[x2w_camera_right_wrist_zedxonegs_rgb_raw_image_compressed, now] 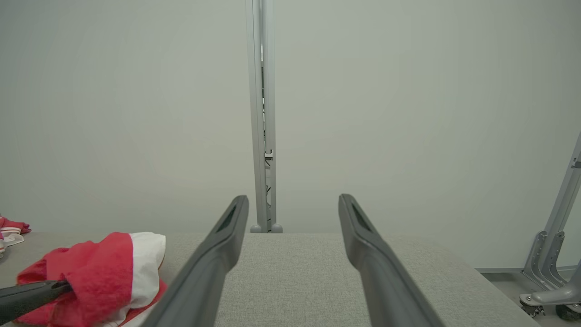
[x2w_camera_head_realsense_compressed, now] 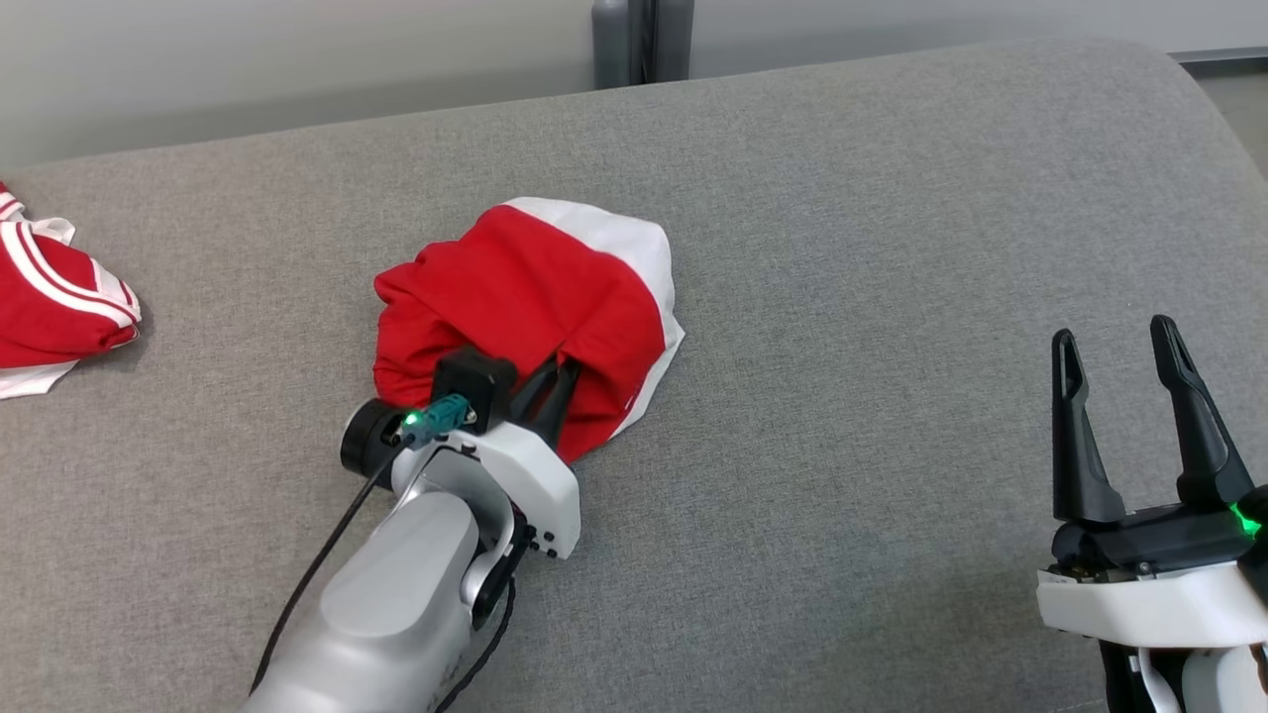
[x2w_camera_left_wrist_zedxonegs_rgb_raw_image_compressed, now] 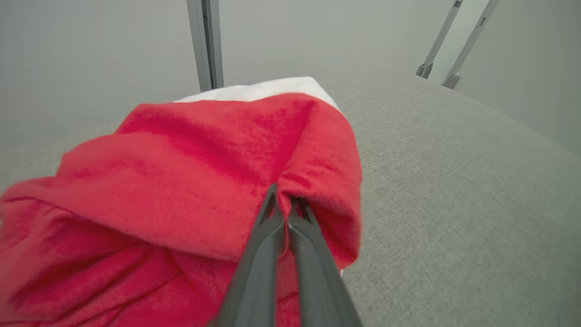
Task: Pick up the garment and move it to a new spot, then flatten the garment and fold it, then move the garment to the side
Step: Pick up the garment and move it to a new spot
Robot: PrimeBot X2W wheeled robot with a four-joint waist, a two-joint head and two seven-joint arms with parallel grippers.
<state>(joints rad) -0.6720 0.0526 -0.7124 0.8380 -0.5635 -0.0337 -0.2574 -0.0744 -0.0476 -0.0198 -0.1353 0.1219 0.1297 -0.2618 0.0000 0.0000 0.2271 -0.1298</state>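
2 pincers show over the grey table (x2w_camera_head_realsense_compressed: 892, 198); the left pincer (x2w_camera_head_realsense_compressed: 563, 376) is clamped on a red fold of the garment (x2w_camera_head_realsense_compressed: 525, 287), its 2 dark fingers (x2w_camera_left_wrist_zedxonegs_rgb_raw_image_compressed: 258, 254) pressed together with cloth caught at the tips; the right pincer (x2w_camera_head_realsense_compressed: 1114, 347) stands wide and holds nothing, low at the right and well apart from the garment.

The garment, red with a white band, lies bunched in a heap near the middle of the table, its white edge on the far and right side; the left pincer comes at it from the near side, pointing away from the robot, and bites the near right part of the heap, where the red cloth puckers around the tips.

The grip seems placed on a raised fold because that gives thin fingers something to close on without digging into the table; it reads as the end of the move, the garment being set down, since most of the heap rests on the table; the right pincer is probably held open to take a 2nd edge for flattening.

1 other cloth (x2w_camera_head_realsense_compressed: 50, 297), red and white, lies at the far left, well apart.
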